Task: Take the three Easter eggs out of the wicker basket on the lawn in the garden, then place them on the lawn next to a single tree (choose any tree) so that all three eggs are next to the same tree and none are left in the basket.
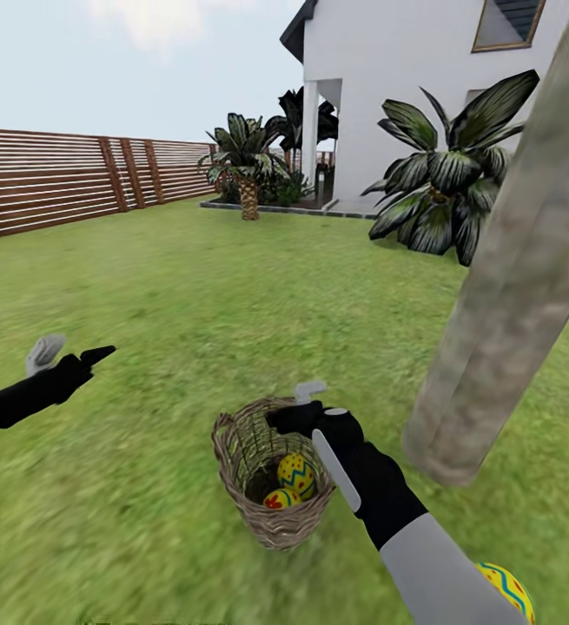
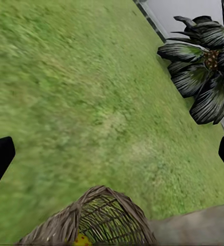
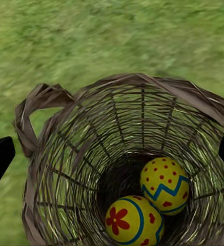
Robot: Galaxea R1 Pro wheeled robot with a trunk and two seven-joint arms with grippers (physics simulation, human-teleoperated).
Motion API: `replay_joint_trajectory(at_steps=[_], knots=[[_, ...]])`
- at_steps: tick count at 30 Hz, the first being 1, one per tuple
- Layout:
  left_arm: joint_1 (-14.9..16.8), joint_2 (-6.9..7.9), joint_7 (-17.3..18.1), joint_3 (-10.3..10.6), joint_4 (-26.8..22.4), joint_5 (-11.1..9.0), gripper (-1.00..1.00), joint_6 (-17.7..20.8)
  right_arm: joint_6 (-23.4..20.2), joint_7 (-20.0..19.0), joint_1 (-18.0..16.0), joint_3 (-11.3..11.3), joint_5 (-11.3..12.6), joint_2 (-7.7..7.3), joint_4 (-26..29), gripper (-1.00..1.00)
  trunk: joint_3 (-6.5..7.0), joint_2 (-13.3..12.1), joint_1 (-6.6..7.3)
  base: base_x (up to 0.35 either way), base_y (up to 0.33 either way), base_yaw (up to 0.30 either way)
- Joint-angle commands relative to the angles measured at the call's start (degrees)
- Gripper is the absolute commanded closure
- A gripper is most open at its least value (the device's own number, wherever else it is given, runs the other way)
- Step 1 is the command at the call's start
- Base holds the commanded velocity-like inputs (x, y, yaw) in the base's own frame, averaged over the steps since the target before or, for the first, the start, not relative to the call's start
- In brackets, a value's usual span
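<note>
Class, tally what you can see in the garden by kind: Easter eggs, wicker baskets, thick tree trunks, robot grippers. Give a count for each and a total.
Easter eggs: 3 (dotted egg and flower egg in the basket, one on the lawn)
Wicker basket: 1
Tree trunk: 1
Grippers: 2 (left gripper, right gripper)
Total: 7

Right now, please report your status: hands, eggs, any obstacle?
Right gripper open above basket. Left gripper open, empty. Two eggs inside, one egg on grass by tree. Tree trunk close to my right arm.
</note>
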State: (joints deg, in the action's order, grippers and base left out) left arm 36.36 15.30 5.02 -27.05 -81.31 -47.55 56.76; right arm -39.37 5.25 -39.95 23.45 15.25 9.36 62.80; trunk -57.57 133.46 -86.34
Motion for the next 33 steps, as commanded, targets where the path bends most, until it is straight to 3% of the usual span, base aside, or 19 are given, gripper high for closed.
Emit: replay_joint_trajectory(at_steps=[1, 3, 8, 12, 20, 25, 30, 33], knots=[[0.0, -0.01, 0.6, 0.6, 0.0, 0.5, -1.00, 0.3, -0.2, 0.9, 0.0, 0.1, 0.6, -0.03, 0.0, -1.00, -0.01, 0.0, 0.01, 0.000, 0.000, 0.260], [0.0, -0.01, 0.5, 1.7, 0.0, 0.5, -1.00, 0.3, -0.1, 2.2, 0.0, 0.1, 0.6, -0.04, -0.1, -1.00, 0.05, 0.0, 0.01, 0.000, 0.000, 0.202], [0.0, -0.05, 0.4, 2.8, 0.0, 0.6, -1.00, 0.2, 0.3, 10.1, 0.2, 0.1, 0.7, -0.09, -1.9, -1.00, 0.07, 0.0, 0.01, 0.000, 0.000, 0.039], [0.0, -1.02, 0.1, 2.9, 0.0, 0.7, -1.00, 0.2, 0.6, 11.7, -0.2, 0.1, 0.6, -0.10, -7.3, -1.00, 0.07, 0.0, 0.01, 0.000, 0.000, 0.003], [0.0, -2.01, 0.0, 2.9, -0.1, 0.7, -1.00, 0.2, 3.4, 11.0, -6.5, 0.0, 0.7, 0.27, -22.0, -1.00, 0.07, 0.0, 0.01, 0.000, 0.000, 0.000], [0.0, -2.03, 0.0, 3.0, -0.1, 0.8, -1.00, 0.2, 4.5, 6.4, -7.8, 0.1, 0.9, 0.47, -24.3, -1.00, -0.64, 1.6, -0.87, 0.000, 0.000, 0.000], [0.0, -2.04, 0.0, 3.0, -0.1, 0.8, -1.00, 0.2, 4.6, 5.1, -8.3, 0.7, 0.8, 0.54, -24.3, -1.00, -1.54, 3.6, -1.97, 0.000, 0.000, 0.000], [0.0, -2.10, 0.0, 3.0, 0.0, 0.8, -1.00, 0.2, 4.6, 4.9, -8.3, 4.5, 0.8, 0.51, -22.4, -1.00, -2.08, 4.8, -2.63, 0.000, 0.000, 0.000]])
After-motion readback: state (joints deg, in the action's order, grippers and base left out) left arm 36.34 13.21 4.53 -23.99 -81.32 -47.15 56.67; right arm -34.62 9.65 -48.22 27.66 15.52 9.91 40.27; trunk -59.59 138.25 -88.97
